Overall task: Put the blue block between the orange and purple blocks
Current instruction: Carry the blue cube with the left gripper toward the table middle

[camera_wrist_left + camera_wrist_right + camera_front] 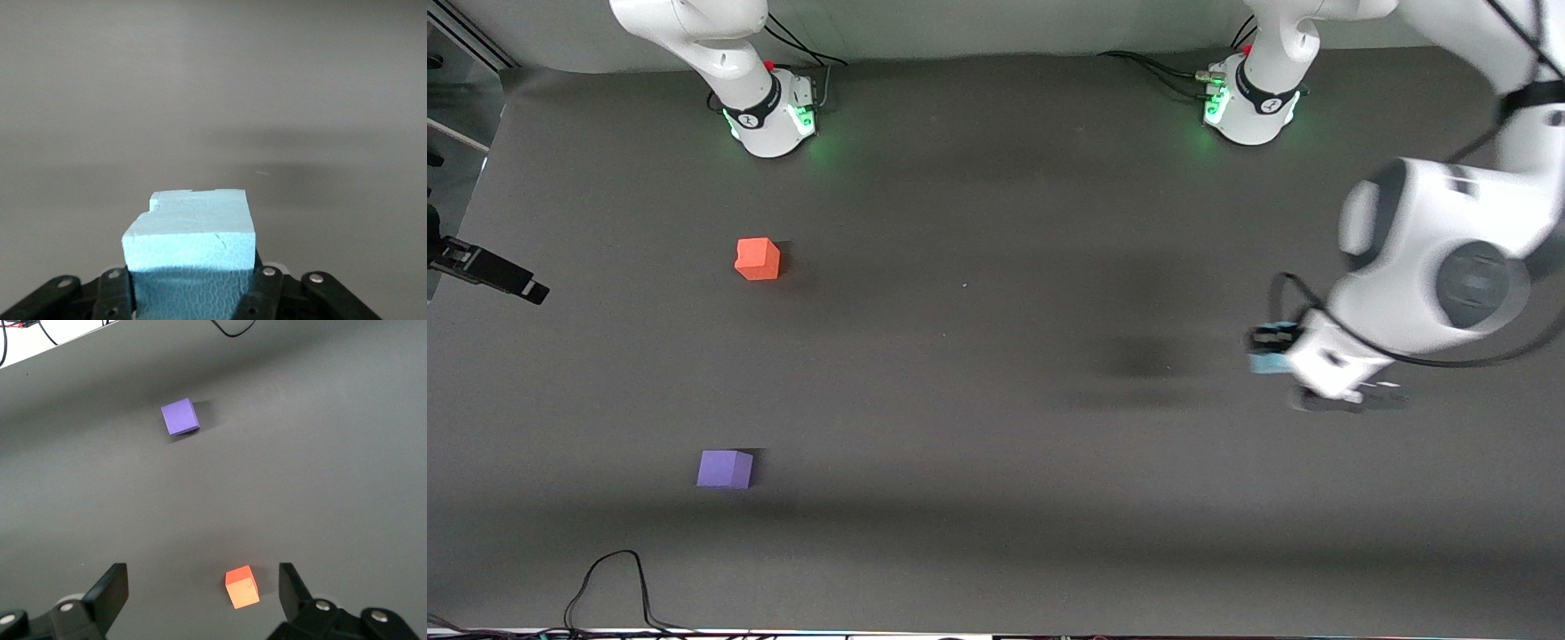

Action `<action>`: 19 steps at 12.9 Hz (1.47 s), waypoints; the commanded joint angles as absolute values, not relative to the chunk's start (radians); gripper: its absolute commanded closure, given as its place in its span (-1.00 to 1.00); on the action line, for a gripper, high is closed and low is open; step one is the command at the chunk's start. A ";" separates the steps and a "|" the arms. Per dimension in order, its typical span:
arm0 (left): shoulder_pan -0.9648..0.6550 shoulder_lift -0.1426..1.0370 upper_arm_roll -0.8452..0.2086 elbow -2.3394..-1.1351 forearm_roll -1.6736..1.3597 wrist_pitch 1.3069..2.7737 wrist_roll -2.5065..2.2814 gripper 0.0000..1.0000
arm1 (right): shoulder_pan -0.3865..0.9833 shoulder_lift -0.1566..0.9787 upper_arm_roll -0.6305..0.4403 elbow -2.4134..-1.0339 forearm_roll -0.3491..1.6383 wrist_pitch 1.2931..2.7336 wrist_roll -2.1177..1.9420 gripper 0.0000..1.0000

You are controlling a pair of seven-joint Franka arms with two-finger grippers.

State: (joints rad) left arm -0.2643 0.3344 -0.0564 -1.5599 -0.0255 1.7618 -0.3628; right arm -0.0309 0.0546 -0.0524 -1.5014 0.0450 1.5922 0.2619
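The left gripper is up in the air over the left arm's end of the table, squeezing the blue block tight. The orange block and the purple block sit well apart at the right arm's end, purple nearer the front camera. I think the arm should carry the blue block over, line it up with the bare spot between them, and lower it gently. The right gripper waits with its jaws wide apart. I see no boxes or bowls here.
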 commanded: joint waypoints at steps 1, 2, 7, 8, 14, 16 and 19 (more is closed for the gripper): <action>-0.452 0.415 -0.069 -1.474 -0.017 1.761 -0.628 0.22 | -0.026 0.060 -0.055 -1.482 0.043 1.591 0.262 -1.00; -0.528 0.458 -0.069 -1.432 -0.017 1.778 -0.706 0.22 | -0.026 0.058 -0.057 -1.482 0.043 1.589 0.262 -1.00; -0.781 0.681 -0.067 -1.377 0.055 2.020 -0.961 0.22 | -0.025 0.057 -0.055 -1.480 0.044 1.586 0.265 -1.00; -0.804 0.711 -0.067 -1.378 0.060 2.060 -0.975 0.22 | -0.023 0.058 -0.054 -1.480 0.044 1.588 0.265 -1.00; -0.871 0.833 -0.069 -1.378 0.049 2.218 -0.985 0.21 | -0.018 0.055 -0.052 -1.480 0.043 1.588 0.284 -1.00; -0.874 0.857 -0.071 -1.378 0.048 2.243 -0.985 0.21 | -0.011 0.057 -0.052 -1.480 0.037 1.588 0.351 -1.00; -0.874 0.868 -0.069 -1.378 0.051 2.256 -0.985 -0.54 | 0.006 0.060 -0.052 -1.480 0.034 1.589 0.353 -1.00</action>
State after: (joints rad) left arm -0.8605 0.8469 -0.0836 -1.4090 0.0426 2.2543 -0.9649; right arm -0.0077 0.0550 -0.0470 -1.4920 0.0450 1.5922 0.3230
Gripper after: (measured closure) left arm 0.445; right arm 0.000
